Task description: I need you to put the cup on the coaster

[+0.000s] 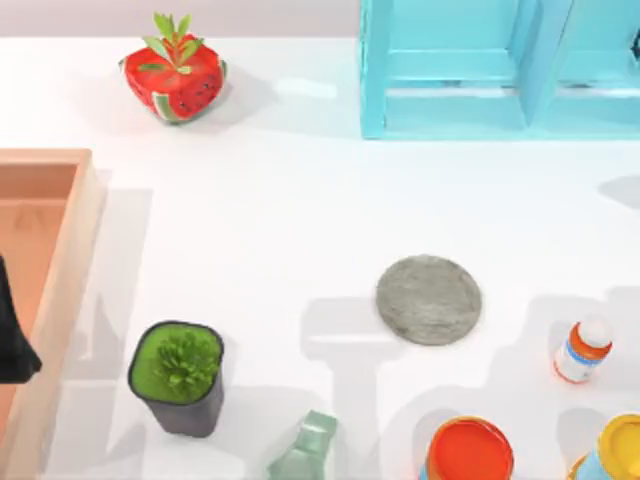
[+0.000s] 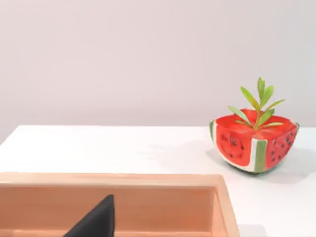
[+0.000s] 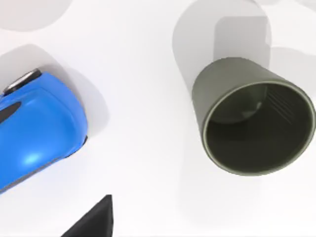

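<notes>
Standing upright on the white desk (image 3: 148, 123), the cup (image 3: 252, 116) appears in the right wrist view with its mouth open and empty, a blue rounded object (image 3: 37, 133) well apart from it. Whether the right jaws are released or clenched I cannot tell.

The coaster (image 1: 429, 299) lies flat and bare on the desk in the top view. Taking the coaster as landmark: a dark pot with a green plant (image 1: 178, 377) sits well to its left, a small white-capped bottle (image 1: 582, 349) near its right, and an orange lid (image 1: 468, 450) just below.

Left arm (image 1: 12, 335) is parked over a wooden tray (image 1: 70, 260) far left of the coaster; its jaws' state I cannot tell.
</notes>
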You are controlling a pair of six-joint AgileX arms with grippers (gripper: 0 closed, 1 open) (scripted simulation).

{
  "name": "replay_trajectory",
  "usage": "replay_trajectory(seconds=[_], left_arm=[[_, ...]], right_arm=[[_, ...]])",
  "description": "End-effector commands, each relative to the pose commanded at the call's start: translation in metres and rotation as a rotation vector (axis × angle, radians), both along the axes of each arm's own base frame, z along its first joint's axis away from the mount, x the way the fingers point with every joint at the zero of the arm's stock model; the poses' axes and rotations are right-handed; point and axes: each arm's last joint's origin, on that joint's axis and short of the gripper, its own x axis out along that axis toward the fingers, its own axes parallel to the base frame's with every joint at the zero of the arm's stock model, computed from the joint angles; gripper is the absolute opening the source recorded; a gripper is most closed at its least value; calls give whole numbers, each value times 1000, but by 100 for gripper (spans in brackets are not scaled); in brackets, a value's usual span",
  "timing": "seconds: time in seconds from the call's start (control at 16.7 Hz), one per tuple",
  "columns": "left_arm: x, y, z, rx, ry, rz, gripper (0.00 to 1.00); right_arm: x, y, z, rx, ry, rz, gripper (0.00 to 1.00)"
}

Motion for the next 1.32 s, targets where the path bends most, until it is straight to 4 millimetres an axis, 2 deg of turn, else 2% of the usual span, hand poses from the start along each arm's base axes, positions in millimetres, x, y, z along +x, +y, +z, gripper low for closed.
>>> replay_trajectory(seconds=[0.18, 0.6, 0.72, 1.08, 1.2, 1.32], left_arm=[[0, 0, 0, 0, 0, 0, 100], [0, 0, 0, 0, 0, 0, 100], [0, 0, 0, 0, 0, 0, 100], [0, 0, 0, 0, 0, 0, 100], [0, 0, 0, 0, 0, 0, 100], [0, 0, 0, 0, 0, 0, 100]], right_arm=[[7, -12, -7, 19, 61, 50, 100], [8, -12, -12, 21, 63, 55, 100], [11, -13, -27, 21, 65, 53, 100], [14, -13, -89, 22, 62, 54, 100], [10, -13, -103, 21, 62, 54, 100], [7, -13, -108, 21, 65, 53, 100]])
